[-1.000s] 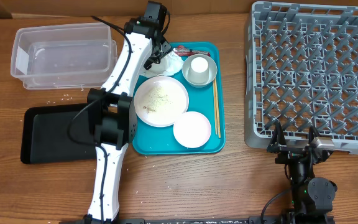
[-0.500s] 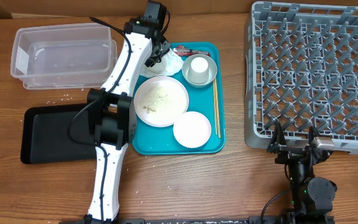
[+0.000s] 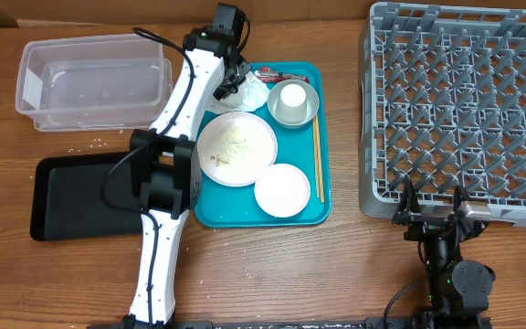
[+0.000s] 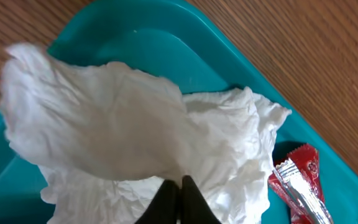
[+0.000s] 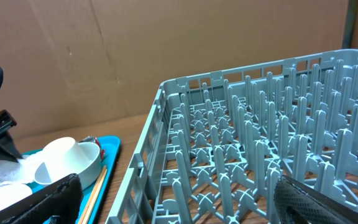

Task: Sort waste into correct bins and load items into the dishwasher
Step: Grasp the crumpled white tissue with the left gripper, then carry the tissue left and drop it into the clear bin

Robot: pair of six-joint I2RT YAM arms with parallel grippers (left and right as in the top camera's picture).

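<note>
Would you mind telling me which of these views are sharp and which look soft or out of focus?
Overhead: evenly lit and sharp throughout. Left wrist: the napkin fills the frame, its upper-left fold soft, the red wrapper crisper. Right wrist: the dish rack is sharp, but the fingers of the right hand blur darkly in the bottom corners.

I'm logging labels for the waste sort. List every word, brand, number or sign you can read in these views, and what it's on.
No text can be read in any view.
red wrapper: any print is too blurred to read.
white napkin: blank.
dish rack, clear tub, teal tray: no markings visible.
</note>
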